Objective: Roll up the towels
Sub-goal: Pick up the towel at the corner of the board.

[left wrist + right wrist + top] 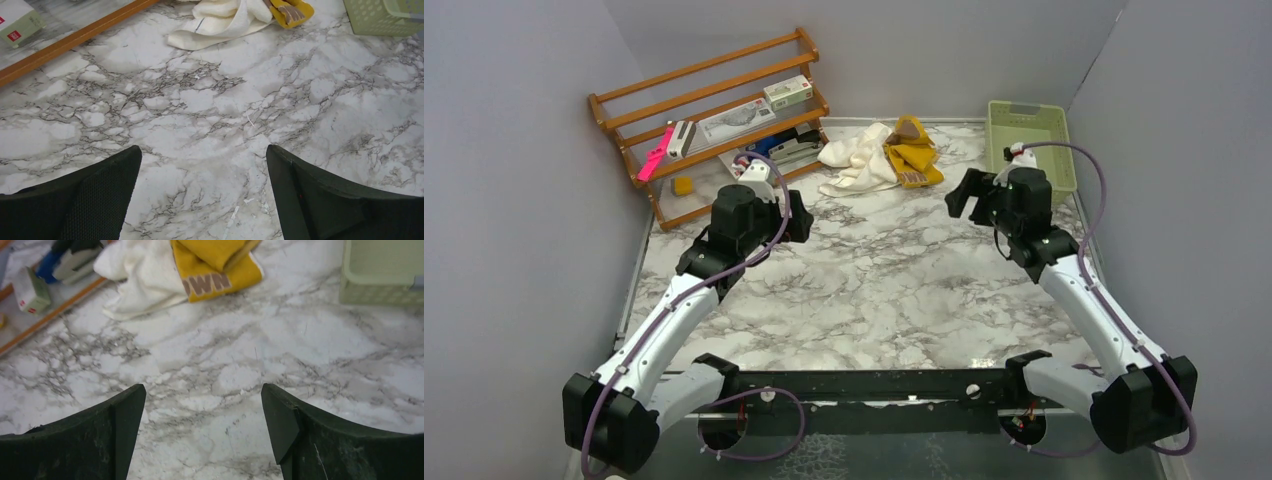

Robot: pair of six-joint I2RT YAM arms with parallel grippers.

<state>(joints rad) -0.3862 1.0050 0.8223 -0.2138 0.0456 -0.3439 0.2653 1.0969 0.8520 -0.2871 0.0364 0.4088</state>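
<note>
Reaching for the heap is, I judge, the step in hand, since neither towel is rolled or even spread flat. My left pincer and my right pincer both stand wide open with nothing between the jaws, hovering over bare marble. The cream towel and the mustard towel lie crumpled and touching, to the left of the basket, with the mustard one nearer it. My right pincer hangs just on the near side of the basket, and my left is well off to the basket's left.

Next, I think, one towel must be drawn clear of the other and laid flat, which calls for a low pinch at an edge.

My right wrist view shows brown lettering on the mustard towel's band. Overhead that is only a dark patch, and my left wrist view catches just that towel's corner. Only the overhead view shows both arms together.
</note>
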